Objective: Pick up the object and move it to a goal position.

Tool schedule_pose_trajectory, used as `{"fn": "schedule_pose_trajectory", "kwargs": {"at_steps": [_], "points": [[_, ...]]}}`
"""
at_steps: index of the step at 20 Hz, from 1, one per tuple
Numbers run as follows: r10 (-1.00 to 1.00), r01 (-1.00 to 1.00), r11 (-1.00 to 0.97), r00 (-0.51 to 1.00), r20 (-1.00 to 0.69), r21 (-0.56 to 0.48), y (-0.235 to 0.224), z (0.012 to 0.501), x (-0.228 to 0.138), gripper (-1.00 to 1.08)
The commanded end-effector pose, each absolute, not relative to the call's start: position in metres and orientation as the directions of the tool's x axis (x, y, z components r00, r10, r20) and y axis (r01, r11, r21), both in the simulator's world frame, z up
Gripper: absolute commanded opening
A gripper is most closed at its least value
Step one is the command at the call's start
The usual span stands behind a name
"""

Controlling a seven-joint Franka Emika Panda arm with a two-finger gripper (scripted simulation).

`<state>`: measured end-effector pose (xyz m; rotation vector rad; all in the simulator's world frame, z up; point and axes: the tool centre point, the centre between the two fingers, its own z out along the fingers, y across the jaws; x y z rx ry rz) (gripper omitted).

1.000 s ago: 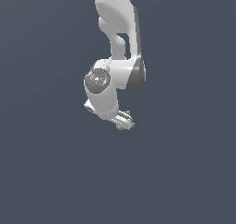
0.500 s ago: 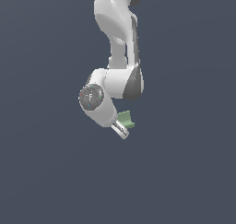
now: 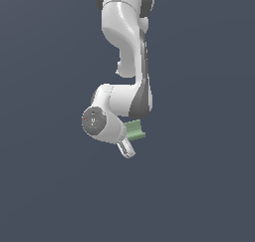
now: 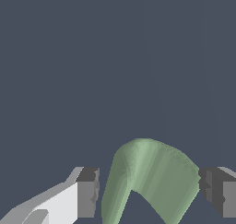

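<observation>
The small pale green arched block (image 4: pixel 147 181) lies beyond my fingertips, neither pad touching it, so I'm not clamped. Over the last second my wrist has swung round and the block stayed where it was, which suggests it's not being carried.

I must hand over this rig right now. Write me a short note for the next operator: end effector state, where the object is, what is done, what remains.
End effector: open, fingers short of the green object; neither pad touches it.
Object: beyond the fingertips; in the exterior view it sits beside the end effector under the wrist.
Done: end effector brought near the object.
Left: get the fingers around it, close, lift, carry to the goal. No goal marker is visible in either view.
</observation>
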<state>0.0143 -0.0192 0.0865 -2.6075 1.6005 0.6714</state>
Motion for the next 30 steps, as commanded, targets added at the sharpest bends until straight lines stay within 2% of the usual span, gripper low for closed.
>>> {"fn": "schedule_pose_trajectory", "kwargs": {"at_steps": [1, 8, 15, 30], "points": [[-0.875, -0.874, -0.418, 0.313, -0.371, 0.248, -0.017, 0.082, 0.015, 0.68], [-0.919, -0.899, -0.261, 0.119, -0.377, 0.352, -0.009, 0.07, 0.015, 0.68], [-0.931, -0.892, -0.159, -0.008, -0.366, 0.424, -0.004, 0.062, 0.014, 0.68], [-0.932, -0.883, -0.117, -0.061, -0.358, 0.456, 0.001, 0.054, 0.01, 0.68]]}}
